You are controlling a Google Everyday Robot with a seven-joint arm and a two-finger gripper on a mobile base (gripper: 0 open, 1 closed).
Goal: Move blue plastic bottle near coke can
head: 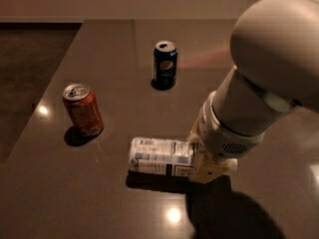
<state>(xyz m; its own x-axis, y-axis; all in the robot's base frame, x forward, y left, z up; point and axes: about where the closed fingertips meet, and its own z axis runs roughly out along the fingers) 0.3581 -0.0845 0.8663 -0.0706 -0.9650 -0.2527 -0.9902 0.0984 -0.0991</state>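
Well, my gripper [199, 153] sits low and right of centre in the frame, down at the dark table [99, 203], straddling the right end of the blue plastic bottle [159, 156]. Its cream fingers [207, 172] show one above that end and one below it. They seem to be clamped on the bottle, though my own wrist hides most of the contact. The bottle lies on its side on the table, running left to right, with its labelled body sticking out to the left of my gripper. The coke can [82, 108] stands upright at the left of the frame, up and left of the bottle, near it but apart. The Pepsi can [165, 64] stands upright in the upper middle, well apart from both. My pale, bulky arm [271, 78] fills the right side of the frame.
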